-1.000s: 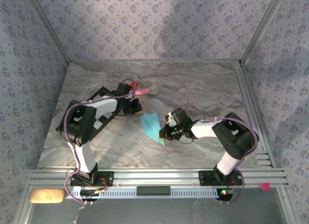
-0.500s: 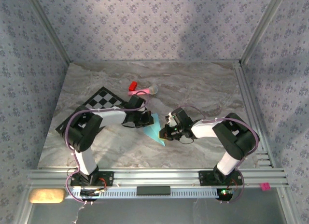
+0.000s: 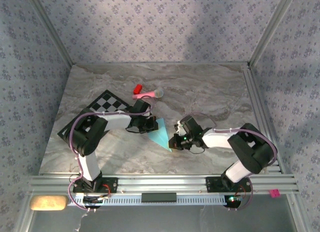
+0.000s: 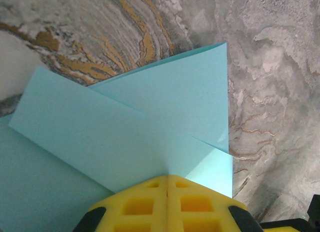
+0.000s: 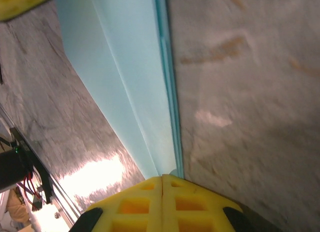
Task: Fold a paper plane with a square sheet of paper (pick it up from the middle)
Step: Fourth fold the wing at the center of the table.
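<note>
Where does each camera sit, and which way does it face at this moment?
Top external: above and behind the bases, facing down over the marble table; both arms show, left gripper and right gripper flanking the paper plane.
Left wrist: on the left arm, looking down past its shut yellow fingers onto the folded paper.
Right wrist: on the right arm, looking low along the plane's long edge, shut yellow fingers at the bottom.
Shared: all three show the blue plane on marble.
</note>
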Available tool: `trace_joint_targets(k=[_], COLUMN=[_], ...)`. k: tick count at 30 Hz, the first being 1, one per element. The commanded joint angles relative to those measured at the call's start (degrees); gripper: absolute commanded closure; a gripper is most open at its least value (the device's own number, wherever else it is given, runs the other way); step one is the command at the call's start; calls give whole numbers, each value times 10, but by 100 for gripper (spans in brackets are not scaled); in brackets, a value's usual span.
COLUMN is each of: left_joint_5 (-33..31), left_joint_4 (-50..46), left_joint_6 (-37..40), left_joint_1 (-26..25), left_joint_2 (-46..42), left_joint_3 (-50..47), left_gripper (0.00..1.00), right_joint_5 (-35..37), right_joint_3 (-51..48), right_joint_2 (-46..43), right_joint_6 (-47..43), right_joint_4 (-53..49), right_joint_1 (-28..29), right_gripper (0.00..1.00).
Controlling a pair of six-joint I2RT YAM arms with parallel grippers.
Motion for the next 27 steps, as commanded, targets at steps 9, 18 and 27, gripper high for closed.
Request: trace_joint_targets(k=[9, 18, 27], left_joint_5=[-47, -29, -13], left_joint_4=[-36, -34, -29], left_joint_6=[10, -7, -16], left_joint_1=[13, 13, 14], left_joint_2=[27, 23, 6], left_joint_3=[-11, -11, -14], left_gripper=[95, 95, 95], right_joint_5=[10, 92, 121], right_joint_3=[-43, -7, -34], right_joint_2=[-91, -156, -164], right_joint_6=[-15, 94, 183], right_joint_4=[-171, -171, -121], right_joint_1=[10, 24, 25], right_gripper=[100, 76, 66])
